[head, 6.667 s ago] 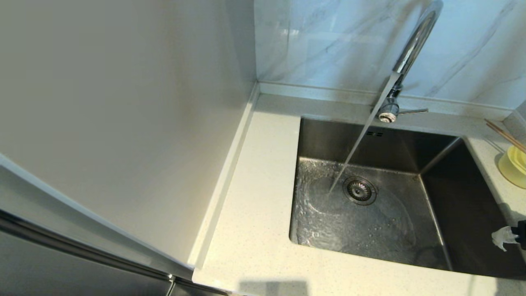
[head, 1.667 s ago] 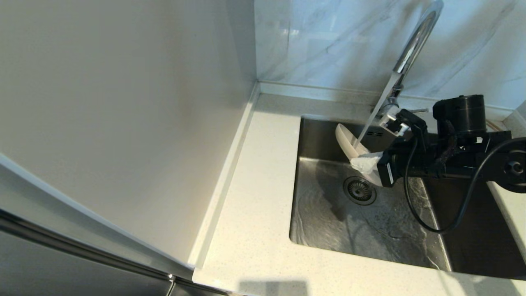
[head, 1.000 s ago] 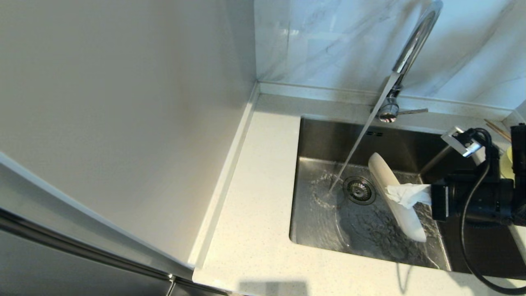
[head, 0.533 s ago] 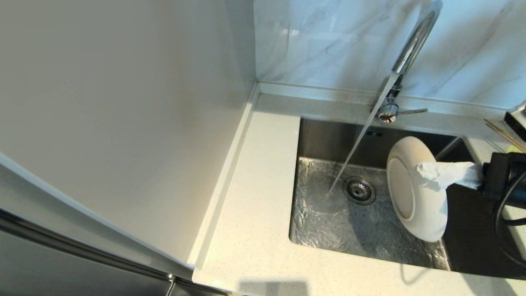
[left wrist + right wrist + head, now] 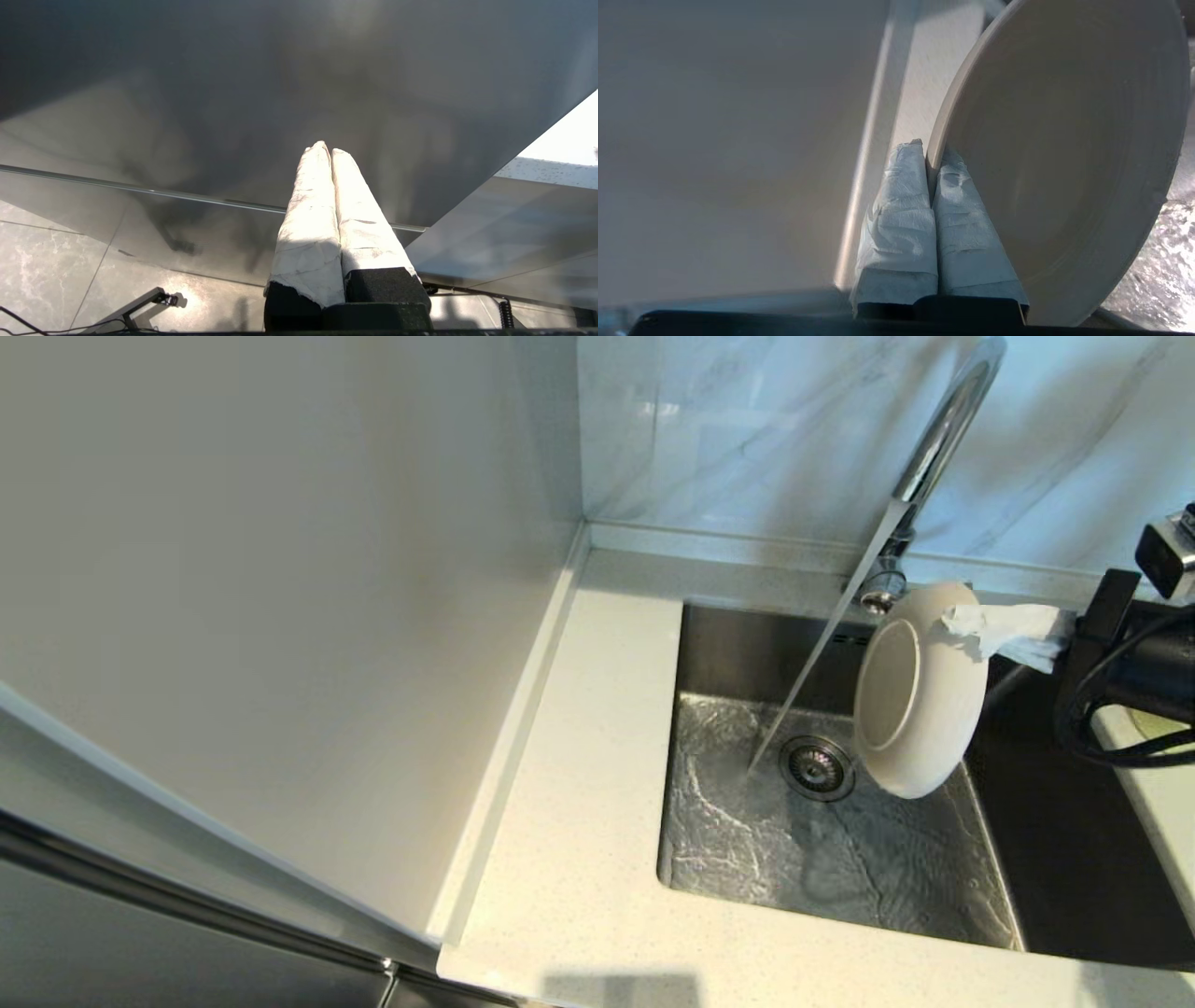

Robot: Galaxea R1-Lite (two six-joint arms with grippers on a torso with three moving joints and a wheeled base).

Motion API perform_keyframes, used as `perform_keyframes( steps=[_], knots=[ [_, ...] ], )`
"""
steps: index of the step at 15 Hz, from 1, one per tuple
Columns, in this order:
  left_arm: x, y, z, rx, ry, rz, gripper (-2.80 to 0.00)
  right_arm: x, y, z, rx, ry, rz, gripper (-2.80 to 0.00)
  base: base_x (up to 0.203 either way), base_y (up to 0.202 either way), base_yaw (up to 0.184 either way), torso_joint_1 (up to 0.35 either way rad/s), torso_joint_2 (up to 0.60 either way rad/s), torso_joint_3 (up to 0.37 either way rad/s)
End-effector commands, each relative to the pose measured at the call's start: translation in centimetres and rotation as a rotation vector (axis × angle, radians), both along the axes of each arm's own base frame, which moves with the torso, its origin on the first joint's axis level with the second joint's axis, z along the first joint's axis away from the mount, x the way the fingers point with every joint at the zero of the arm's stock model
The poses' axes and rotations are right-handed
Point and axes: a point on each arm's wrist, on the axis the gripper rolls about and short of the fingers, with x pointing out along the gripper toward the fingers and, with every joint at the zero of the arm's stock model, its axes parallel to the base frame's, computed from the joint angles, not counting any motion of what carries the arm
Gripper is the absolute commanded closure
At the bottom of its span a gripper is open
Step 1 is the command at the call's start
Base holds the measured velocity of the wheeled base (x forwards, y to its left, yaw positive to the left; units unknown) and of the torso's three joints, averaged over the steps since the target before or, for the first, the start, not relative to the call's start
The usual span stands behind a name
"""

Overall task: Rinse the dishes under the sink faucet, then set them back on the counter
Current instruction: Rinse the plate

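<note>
The wet speckled plate [image 5: 920, 695] hangs on edge over the steel basin [image 5: 747, 840] near its back right corner, just beside the faucet [image 5: 920, 476] stream, pinched only at its rim, so it could slip or swing and knock the faucet. The right gripper [image 5: 930, 158] reaches in level from the right, tape-wrapped fingers [image 5: 901, 196] clamped on that rim. The left gripper [image 5: 327, 151] is parked away from the sink, fingers together and empty.

We see the plate [image 5: 920, 695], held on edge over the basin [image 5: 840, 868], blocking part of its back, right of the drain. The faucet [image 5: 924, 467] and water stream [image 5: 808, 677] cross the back. Left counter [image 5: 579, 784] lies open.
</note>
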Motion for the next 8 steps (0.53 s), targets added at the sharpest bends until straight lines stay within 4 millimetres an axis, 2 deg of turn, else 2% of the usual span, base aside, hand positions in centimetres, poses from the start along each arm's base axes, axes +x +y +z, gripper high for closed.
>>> perform_keyframes(
  steps=[1, 4, 8],
  knots=[
    [0.0, 0.0, 0.0, 0.000, 0.000, 0.000, 0.00, 2.1, -0.6, -0.5, 0.107, 0.069, -0.017, 0.00, 0.000, 0.000, 0.000, 0.000, 0.00, 0.000],
    [0.0, 0.0, 0.0, -0.001, 0.000, 0.000, 0.00, 3.1, -0.8, -0.4, 0.211, 0.104, -0.023, 0.00, 0.000, 0.000, 0.000, 0.000, 0.00, 0.000],
    [0.0, 0.0, 0.0, 0.000, 0.000, 0.000, 0.00, 3.8, -1.4, -0.7, 0.227, 0.119, -0.039, 0.00, 0.000, 0.000, 0.000, 0.000, 0.00, 0.000]
  ],
)
